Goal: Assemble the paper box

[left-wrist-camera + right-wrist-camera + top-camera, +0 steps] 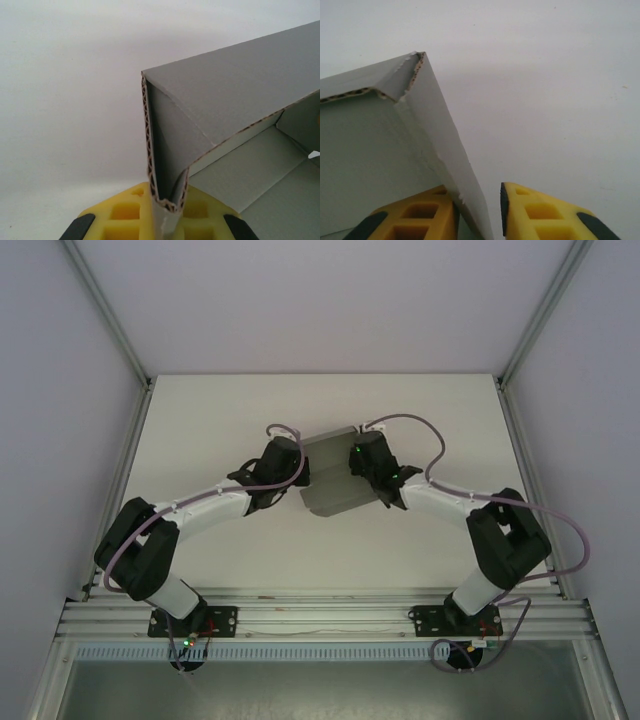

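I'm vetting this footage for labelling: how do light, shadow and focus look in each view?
Top external view: even, diffuse light, no glare on the paper box. Left wrist view: the box's corrugated edge is sharp; the left fingers look slightly soft. Right wrist view: a soft shadow falls on the table beside the box.

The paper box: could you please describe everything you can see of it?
The paper box is plain grey corrugated cardboard, partly folded, with raised walls around an open inside. It is at the middle of the table. The left fingers pinch a doubled-over side wall; the right fingers straddle another wall, one touching, one slightly apart.
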Robot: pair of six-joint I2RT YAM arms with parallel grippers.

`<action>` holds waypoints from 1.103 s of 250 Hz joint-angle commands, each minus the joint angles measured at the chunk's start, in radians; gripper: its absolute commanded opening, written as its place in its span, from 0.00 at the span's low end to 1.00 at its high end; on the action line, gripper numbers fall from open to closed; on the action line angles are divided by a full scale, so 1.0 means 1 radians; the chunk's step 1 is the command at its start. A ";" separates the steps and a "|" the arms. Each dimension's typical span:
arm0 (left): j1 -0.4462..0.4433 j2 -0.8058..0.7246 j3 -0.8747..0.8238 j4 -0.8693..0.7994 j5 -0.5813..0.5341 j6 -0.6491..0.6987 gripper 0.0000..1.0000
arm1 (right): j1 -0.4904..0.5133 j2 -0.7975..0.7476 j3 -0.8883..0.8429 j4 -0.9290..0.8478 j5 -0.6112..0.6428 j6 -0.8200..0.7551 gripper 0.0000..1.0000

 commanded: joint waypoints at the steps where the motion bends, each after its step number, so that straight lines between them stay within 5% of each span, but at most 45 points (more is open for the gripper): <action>1: 0.010 -0.024 -0.008 0.006 -0.006 0.020 0.00 | -0.038 -0.010 -0.018 0.023 -0.052 -0.005 0.33; 53: 0.010 -0.022 0.001 -0.001 -0.005 0.020 0.00 | -0.051 -0.027 -0.021 0.036 -0.169 -0.021 0.41; 95: 0.009 -0.030 0.001 -0.008 -0.013 0.016 0.00 | -0.052 -0.033 0.006 -0.031 -0.078 -0.022 0.23; 151: 0.006 -0.023 0.032 -0.077 -0.075 -0.013 0.00 | -0.049 0.021 0.069 -0.187 0.189 -0.007 0.07; 210: 0.006 -0.011 0.068 -0.179 -0.159 -0.066 0.00 | -0.039 0.161 0.202 -0.467 0.634 0.122 0.07; 248: 0.005 0.011 0.078 -0.185 -0.165 -0.065 0.00 | -0.037 0.204 0.227 -0.468 0.639 0.096 0.07; 276: 0.004 0.036 0.096 -0.180 -0.138 -0.058 0.00 | -0.034 0.140 0.143 -0.273 0.446 0.031 0.12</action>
